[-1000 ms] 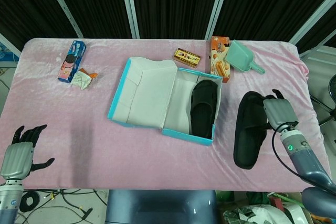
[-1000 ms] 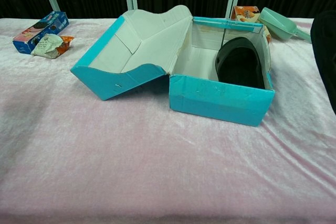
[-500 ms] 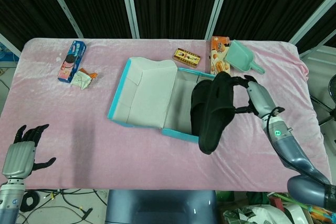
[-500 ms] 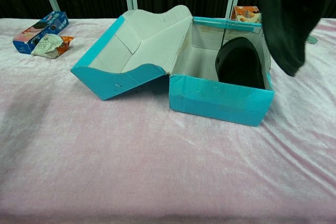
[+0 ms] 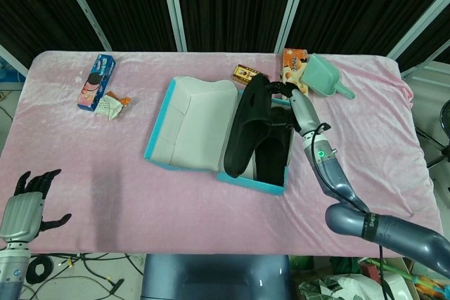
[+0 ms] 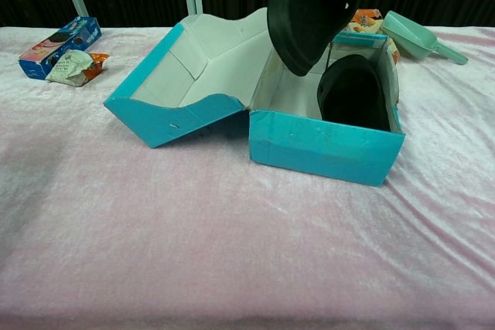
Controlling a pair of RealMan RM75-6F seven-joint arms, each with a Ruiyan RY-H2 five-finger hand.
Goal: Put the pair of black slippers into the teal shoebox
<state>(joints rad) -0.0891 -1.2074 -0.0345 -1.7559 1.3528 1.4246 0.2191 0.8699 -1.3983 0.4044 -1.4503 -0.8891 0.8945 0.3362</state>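
My right hand [image 5: 295, 103] is gripping the second black slipper [image 5: 247, 124] at its toe end, fingers closed around it, and holding it in the air over the teal shoebox [image 5: 261, 183]. A second ago this slipper was already held in the air by my hand, well to the right of the box; since then I have been swinging it up and leftward, and now it is hanging heel-down below my hand, tilted, above the free left half of the box. The first slipper [image 5: 273, 147] is already lying in the right half, just under my wrist. In the chest view the held slipper's sole [image 6: 309, 13] is hovering clear above the box rim, touching nothing, so I judge that only lowering and letting go are left. The open lid [image 5: 193, 121] is lying further left of my hand, so the way down looks unblocked.

My left hand [image 5: 27, 205] is resting far off at the near edge, fingers spread, holding nothing. Behind my right hand are sitting a green scoop [image 5: 325, 78] and snack boxes [image 5: 294, 74].
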